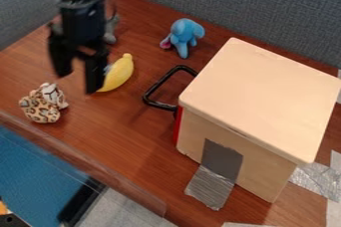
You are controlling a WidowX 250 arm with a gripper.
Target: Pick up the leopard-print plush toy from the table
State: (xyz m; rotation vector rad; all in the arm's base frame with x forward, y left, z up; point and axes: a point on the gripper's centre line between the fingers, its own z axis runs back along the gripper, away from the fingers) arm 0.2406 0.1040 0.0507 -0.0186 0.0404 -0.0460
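1. Landmark: the box (259,101), pale and square-topped, stands on the surface (133,136). A black handle (162,105) projects from its left side.
2. Pincer: the pincer (78,82) hangs well to the left of the box, beyond the handle. Its two fingers are apart, with a visible gap between them. Contact with the banana cannot be confirmed.
3. Nearest item: the yellow banana (118,74) lies left of the box, between handle and pincer. One finger partly overlaps it in view.
4. Handling: the banana appears light and slightly soft, with low risk of breakage. Its rounded sides may roll or slip under uneven pressure. The suitable hold is across the narrow width at mid-length; the tapered ends offer less grip.
5. Adjacent items: a spotted toy (41,106) sits farther left of the box. A blue toy elephant (183,34) sits behind the handle, near the box's rear left corner.
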